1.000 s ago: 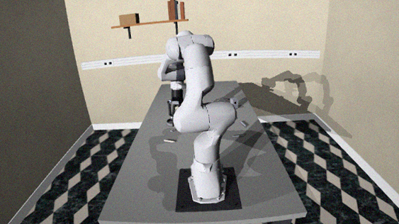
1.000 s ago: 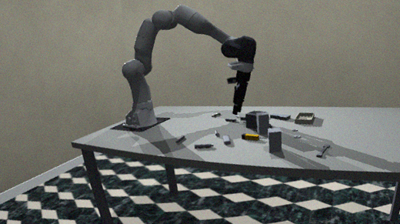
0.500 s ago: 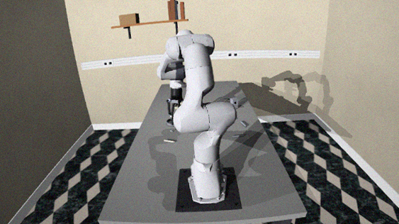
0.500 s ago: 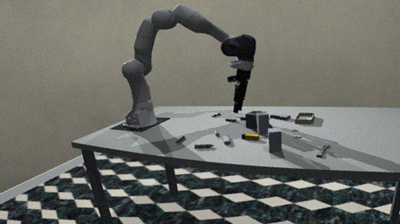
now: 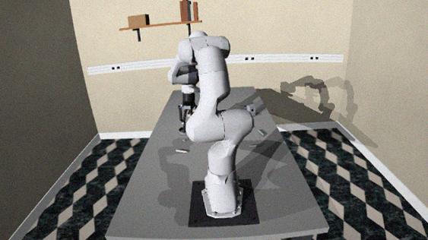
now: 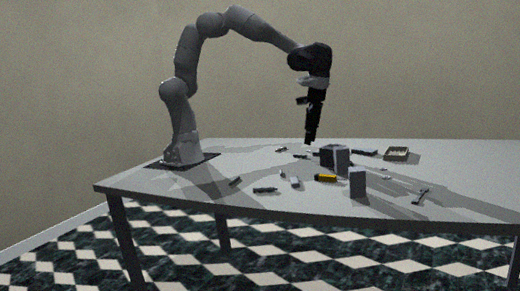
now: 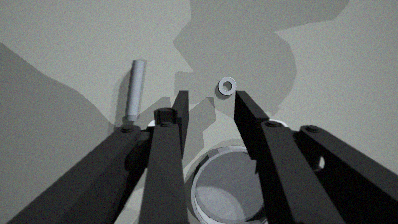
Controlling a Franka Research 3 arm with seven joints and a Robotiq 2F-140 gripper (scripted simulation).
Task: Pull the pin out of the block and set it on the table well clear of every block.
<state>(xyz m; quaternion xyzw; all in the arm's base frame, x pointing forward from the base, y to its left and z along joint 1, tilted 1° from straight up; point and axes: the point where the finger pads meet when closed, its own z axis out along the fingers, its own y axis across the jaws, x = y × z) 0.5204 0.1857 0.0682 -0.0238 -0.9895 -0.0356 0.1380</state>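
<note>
My gripper (image 7: 211, 105) hangs a little above the table with its fingers partly apart, and a small washer and a round cup-like part show between them. It also shows in the exterior view (image 6: 310, 139), just left of the blocks. A short grey pin (image 7: 135, 90) lies flat on the table beside the left finger, apart from it. A dark block (image 6: 331, 158) and a lighter grey block (image 6: 357, 182) stand upright on the table to the right of the gripper. I cannot see any hole or any pin in a block from these views.
A small washer (image 7: 227, 85) lies by the right fingertip. A round white cup-like part (image 7: 227, 185) sits under the fingers. Several small parts, a yellow piece (image 6: 325, 177) and a small tray (image 6: 395, 153) lie around the blocks.
</note>
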